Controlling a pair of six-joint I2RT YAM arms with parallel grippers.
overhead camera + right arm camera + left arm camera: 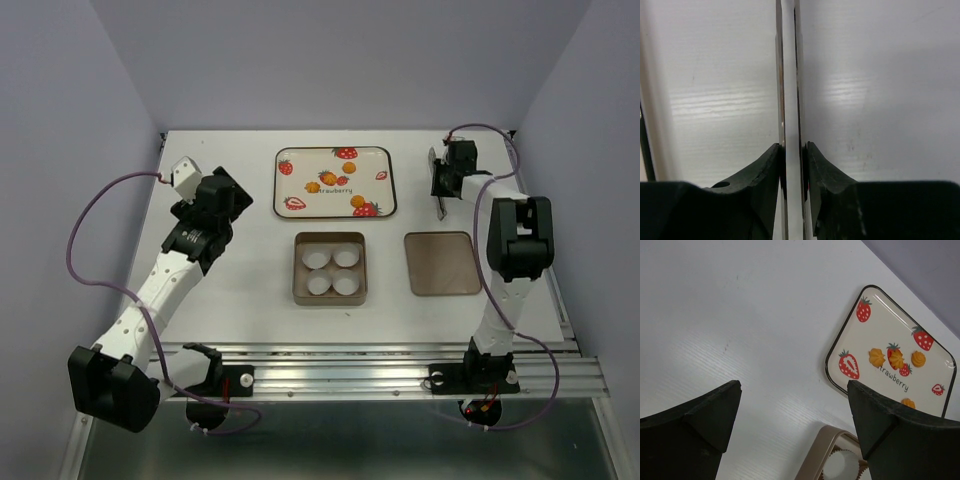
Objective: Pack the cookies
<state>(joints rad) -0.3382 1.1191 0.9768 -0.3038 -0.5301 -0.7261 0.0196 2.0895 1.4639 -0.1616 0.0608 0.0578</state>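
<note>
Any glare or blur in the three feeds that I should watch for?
Top external: evenly lit, sharp. Left wrist: tray sharp, left gripper dark and near-featureless, banded sheen on the table. Right wrist: thin metal tool in the right gripper glints, edges soft.

- Small round orange-yellow cookie (908, 402): lower part hidden behind a finger of the left gripper (794, 387).
- Square tan metal tin (817, 450): one corner in, rest off the bottom edge.
- Thin flat metal tool (788, 75): tip past the top edge.
</note>
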